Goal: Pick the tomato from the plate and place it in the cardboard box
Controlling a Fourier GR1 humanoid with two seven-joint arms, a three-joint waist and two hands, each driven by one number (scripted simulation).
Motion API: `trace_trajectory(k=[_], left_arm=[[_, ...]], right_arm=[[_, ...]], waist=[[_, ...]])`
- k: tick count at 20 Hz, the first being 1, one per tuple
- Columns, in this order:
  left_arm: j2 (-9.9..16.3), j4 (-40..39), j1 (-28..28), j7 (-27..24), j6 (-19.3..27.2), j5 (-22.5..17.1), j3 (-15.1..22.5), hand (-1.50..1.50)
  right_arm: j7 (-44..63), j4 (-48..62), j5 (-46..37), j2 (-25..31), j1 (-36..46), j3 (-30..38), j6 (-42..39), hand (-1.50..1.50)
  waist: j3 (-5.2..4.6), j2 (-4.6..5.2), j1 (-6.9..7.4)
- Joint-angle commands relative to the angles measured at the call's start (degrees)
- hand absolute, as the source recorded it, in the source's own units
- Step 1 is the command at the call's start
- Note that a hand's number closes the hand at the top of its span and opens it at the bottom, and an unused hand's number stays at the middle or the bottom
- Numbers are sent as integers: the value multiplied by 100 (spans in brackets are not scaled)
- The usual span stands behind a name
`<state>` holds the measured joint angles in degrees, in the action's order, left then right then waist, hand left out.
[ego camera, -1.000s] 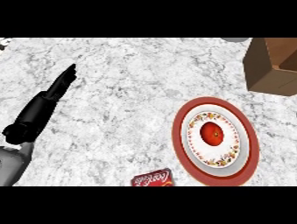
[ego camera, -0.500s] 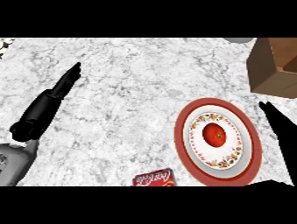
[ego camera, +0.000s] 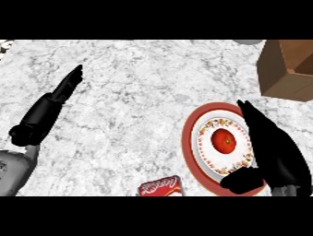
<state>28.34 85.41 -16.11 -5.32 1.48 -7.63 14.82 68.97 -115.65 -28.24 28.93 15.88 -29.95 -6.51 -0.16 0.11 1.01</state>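
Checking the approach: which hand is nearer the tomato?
Right. The right hand is over the plate's right side, just beside the tomato; the left hand rests far off to its left.

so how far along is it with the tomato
Nothing is finished yet: the tomato sits on the plate. In hand: the right hand is over the plate's right side beside the tomato, fingers straight, not gripping. Left: grasp it, carry it to the cardboard box. The left hand rests open.

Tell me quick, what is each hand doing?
Left hand: open, holding nothing.
Right hand: open beside the tomato, holding nothing.
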Motion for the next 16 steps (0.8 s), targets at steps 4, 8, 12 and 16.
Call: trace_trajectory(k=[4,8,12,16], left_arm=[[-18,152,33,186,-76,8,-114,0],[-90,-172,-57,41,-204,44,-224,0],[-44,46,201,-39,-194,108,-295,0],[-31,-231,105,-219,-428,69,-468,0]], right_arm=[[1080,897,-601,-633,507,-14,-247,-150],[797,1293,-649,-841,583,107,-454,-150],[1001,1217,-847,-995,376,26,-697,-150],[278,1991,-1125,-1152,244,119,-339,-150]], waist=[[11,-19,-26],[10,-5,-80],[10,-30,-87],[13,-4,-87]])
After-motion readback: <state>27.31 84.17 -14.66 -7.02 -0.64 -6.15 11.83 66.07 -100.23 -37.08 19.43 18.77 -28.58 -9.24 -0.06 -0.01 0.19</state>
